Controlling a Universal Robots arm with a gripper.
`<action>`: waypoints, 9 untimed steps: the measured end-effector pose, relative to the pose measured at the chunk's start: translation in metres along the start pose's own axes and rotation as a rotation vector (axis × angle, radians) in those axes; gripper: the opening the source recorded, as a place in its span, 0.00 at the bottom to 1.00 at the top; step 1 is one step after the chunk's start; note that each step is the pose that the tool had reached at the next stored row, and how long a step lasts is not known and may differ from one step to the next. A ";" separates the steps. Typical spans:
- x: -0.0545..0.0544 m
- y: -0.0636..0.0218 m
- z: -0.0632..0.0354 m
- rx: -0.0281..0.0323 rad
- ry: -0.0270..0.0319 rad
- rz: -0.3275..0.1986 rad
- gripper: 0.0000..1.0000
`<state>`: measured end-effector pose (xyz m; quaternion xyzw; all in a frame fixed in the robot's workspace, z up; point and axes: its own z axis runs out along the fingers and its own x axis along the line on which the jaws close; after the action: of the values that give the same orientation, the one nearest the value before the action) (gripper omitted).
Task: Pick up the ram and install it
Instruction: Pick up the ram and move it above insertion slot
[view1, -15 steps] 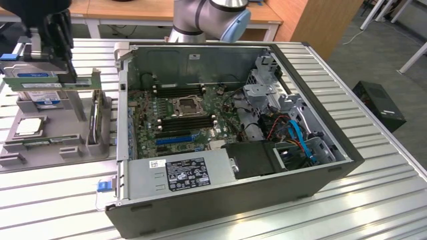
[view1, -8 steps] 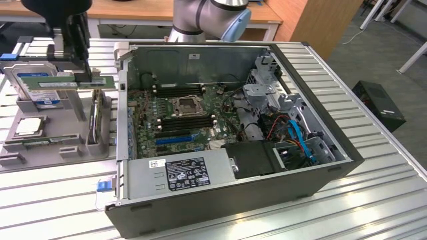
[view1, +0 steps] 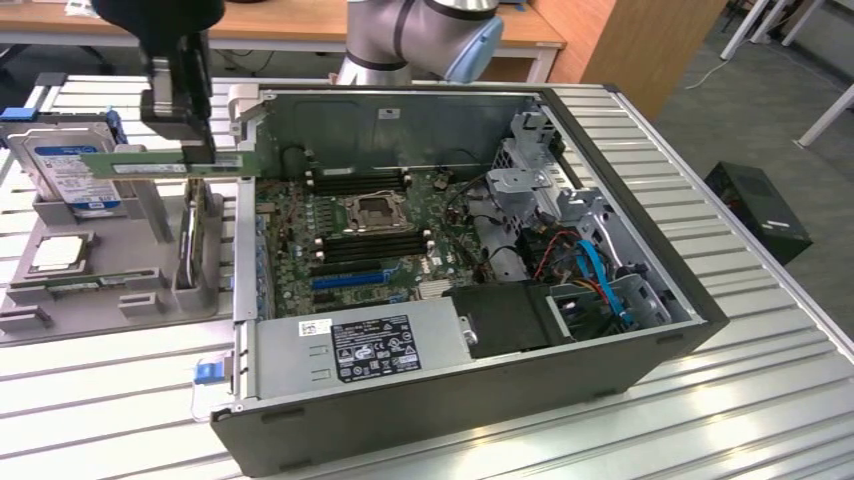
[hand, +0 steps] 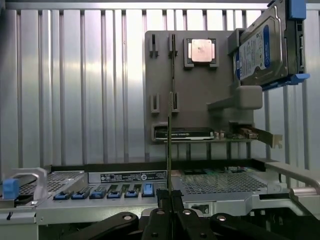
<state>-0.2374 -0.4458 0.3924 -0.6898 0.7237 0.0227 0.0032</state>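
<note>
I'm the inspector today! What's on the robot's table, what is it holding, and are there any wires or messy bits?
Surface: ribbed metal table.
Job's things: the ram, a green stick, held level in the air near the gray tray, beside the open computer case.
Clutter: hard drive standing in the tray; silver processor chip lying in it.
Grippers: end effector shut on the ram.
Cables: red and blue cables inside the case.
Surroundings: wooden desk behind; black box on the floor.
</note>
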 end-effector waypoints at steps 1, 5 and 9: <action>0.000 -0.0032 -0.0001 0.0000 0.0001 0.000 0.12; -0.001 -0.0170 -0.0004 0.0000 0.0000 0.000 0.12; -0.001 -0.0309 -0.0008 -0.0002 0.0001 0.000 0.12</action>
<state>-0.2065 -0.4459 0.3924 -0.6899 0.7236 0.0227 0.0031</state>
